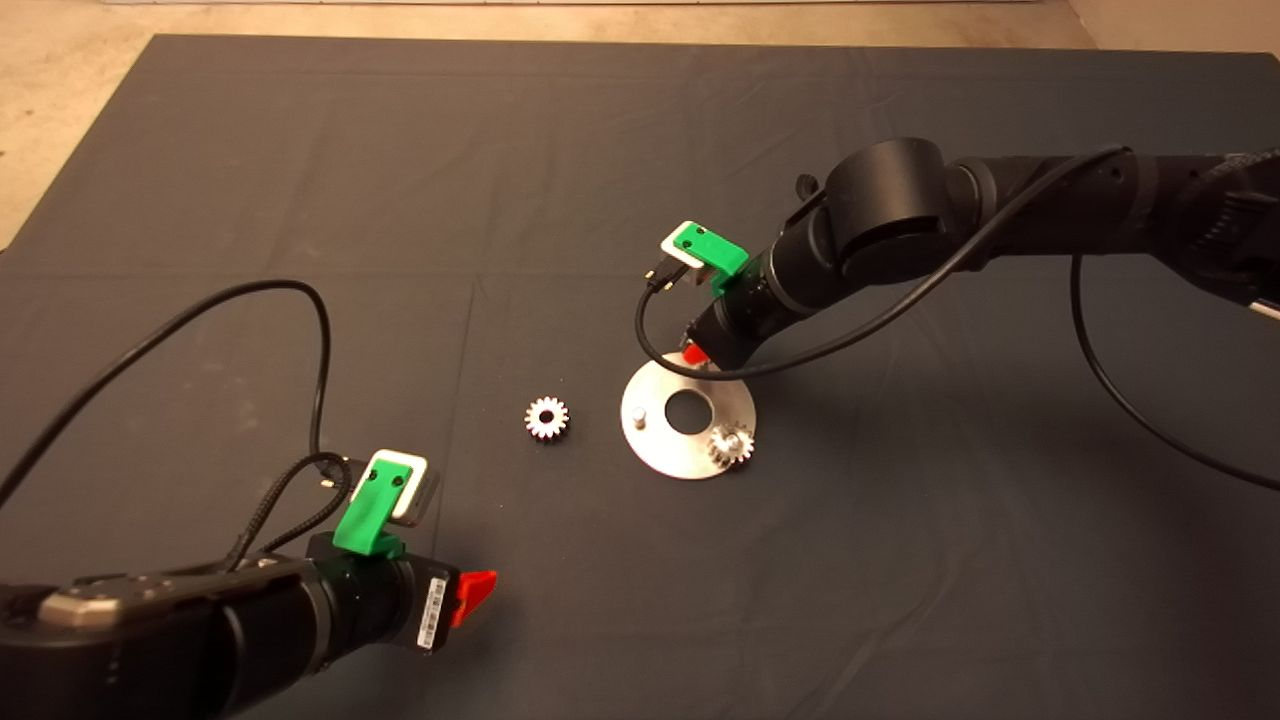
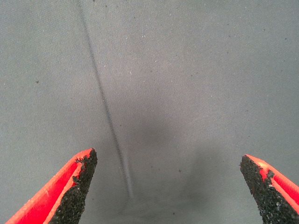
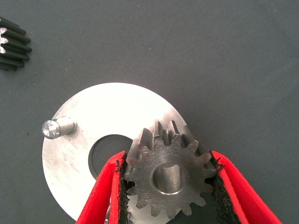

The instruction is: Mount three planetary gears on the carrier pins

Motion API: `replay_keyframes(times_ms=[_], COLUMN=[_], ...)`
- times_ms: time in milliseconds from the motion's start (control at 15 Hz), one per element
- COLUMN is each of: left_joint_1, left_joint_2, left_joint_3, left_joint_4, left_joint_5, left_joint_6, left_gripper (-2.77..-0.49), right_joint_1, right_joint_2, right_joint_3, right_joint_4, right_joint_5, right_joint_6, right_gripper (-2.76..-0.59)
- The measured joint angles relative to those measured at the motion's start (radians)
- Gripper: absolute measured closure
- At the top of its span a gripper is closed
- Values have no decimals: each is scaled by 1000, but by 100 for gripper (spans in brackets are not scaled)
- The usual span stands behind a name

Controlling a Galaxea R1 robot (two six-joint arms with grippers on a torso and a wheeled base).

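The round silver carrier disc (image 1: 660,440) (image 3: 70,154) lies mid-mat. One planetary gear (image 1: 731,445) sits on the pin at the disc's near right. A bare carrier pin (image 1: 638,413) (image 3: 56,127) stands at its left. My right gripper (image 1: 697,352) (image 3: 168,157) hovers over the disc's far edge, shut on a second gear (image 3: 170,179); any pin under that gear is hidden. Another gear (image 1: 546,418) (image 3: 11,44) lies loose on the mat left of the disc. My left gripper (image 1: 478,590) (image 2: 168,158) waits open at the lower left over bare mat.
The dark mat (image 1: 900,560) covers the table, with pale floor beyond its far edge. The right arm's black cable (image 1: 1100,400) loops down over the mat on the right. The left arm's cable (image 1: 300,300) arcs above the mat on the left.
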Motion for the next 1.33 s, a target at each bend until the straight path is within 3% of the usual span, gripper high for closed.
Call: replay_keyframes(times_ms=[200, 533, 1333], left_joint_1=[0, -14, -14], left_joint_2=[0, 0, 0], left_joint_3=[0, 0, 0], left_joint_4=[0, 0, 0], left_joint_5=[0, 0, 0], left_joint_6=[0, 0, -1], left_gripper=[-222, -222, -222], right_joint_1=[0, 0, -1], right_joint_2=[0, 0, 26], right_joint_3=[-1, -20, -70], right_joint_4=[37, 52, 53], right_joint_5=[-6, -48, -50], right_joint_6=[-38, -76, -91], right_gripper=[-95, -95, -95])
